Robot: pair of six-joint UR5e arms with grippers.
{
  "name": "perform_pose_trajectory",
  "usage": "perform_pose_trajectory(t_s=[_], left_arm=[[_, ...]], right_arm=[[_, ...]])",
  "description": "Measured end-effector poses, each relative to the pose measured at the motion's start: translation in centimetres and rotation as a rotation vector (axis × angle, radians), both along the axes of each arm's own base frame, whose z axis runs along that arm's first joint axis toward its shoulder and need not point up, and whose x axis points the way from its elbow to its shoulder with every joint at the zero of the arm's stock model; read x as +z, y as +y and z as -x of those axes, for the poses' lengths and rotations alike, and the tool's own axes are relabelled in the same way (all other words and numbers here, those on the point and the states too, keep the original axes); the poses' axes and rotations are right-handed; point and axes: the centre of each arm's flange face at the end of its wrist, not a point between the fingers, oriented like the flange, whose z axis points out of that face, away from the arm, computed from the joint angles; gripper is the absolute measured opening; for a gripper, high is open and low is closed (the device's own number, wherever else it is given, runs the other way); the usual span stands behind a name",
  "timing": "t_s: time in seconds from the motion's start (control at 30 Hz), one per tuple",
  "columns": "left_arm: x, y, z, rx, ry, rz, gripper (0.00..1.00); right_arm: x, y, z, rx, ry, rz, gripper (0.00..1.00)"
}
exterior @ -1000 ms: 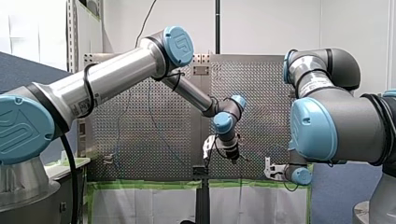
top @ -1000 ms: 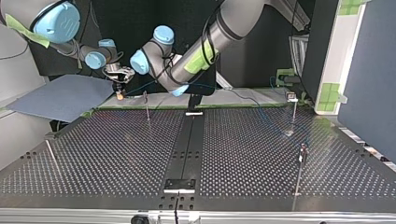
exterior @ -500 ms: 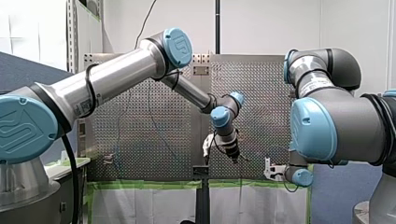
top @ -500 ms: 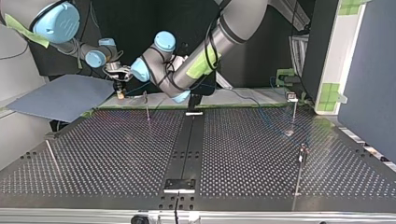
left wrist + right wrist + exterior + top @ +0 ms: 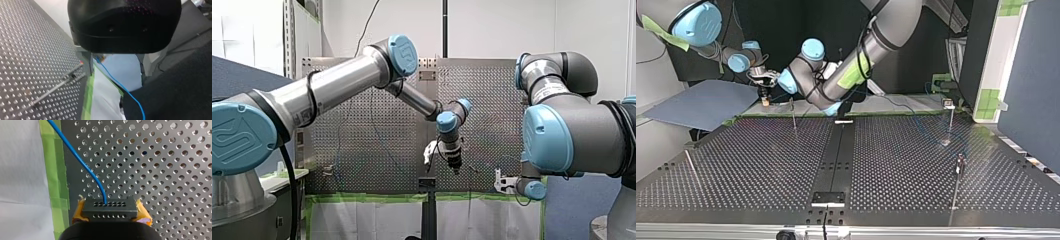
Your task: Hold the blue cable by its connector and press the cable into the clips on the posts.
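Note:
My right gripper [image 5: 111, 216] is shut on the black connector [image 5: 110, 208], with a yellow pad [image 5: 79, 212] on each side. The blue cable [image 5: 75, 152] leaves the connector and curves away over the perforated table [image 5: 162, 170]. In the top view my right gripper [image 5: 765, 97] hangs by the table's far edge, just to the view's left of a thin post [image 5: 794, 115]. My left gripper [image 5: 116, 72] stands open, and the blue cable [image 5: 112, 77] runs through the gap between its fingers [image 5: 90, 62]. In the front view my left gripper [image 5: 455, 169] points down near the middle.
Two more clip posts [image 5: 950, 117] [image 5: 958, 175] stand at the top view's right, and a bare rod [image 5: 692, 167] leans at its left. Green tape [image 5: 53, 170] and white sheeting edge the table. A blue-grey board [image 5: 701, 102] lies beyond the far left corner.
My left arm's wrist has swung toward the front view's left, bringing its gripper closer to the middle. My right gripper has kept still with the connector.

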Motion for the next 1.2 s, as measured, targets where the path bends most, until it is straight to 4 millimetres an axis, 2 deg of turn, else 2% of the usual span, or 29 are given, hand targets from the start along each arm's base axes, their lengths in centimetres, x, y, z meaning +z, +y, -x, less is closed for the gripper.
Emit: perform_pose_trajectory(t_s=[0.33,0.67,0.9,1.2], left_arm=[[-2.9,-0.2,0.5,0.022,0.029,-0.12,1.0],[-1.7,-1.3,1.4,-0.004,0.081,-0.117,1.0],[-1.8,-1.3,0.5,0.006,0.088,-0.072,1.0],[-5.3,-1.2,0.2,0.019,0.117,-0.078,1.0]], right_arm=[[0.0,0.0,-0.1,0.001,0.0,-0.001,0.0],[0.0,0.1,-0.2,0.002,0.0,0.0,0.0],[0.0,0.1,-0.4,0.006,0.001,0.0,0.0],[0.1,0.1,-0.7,0.009,0.0,0.001,0.0]])
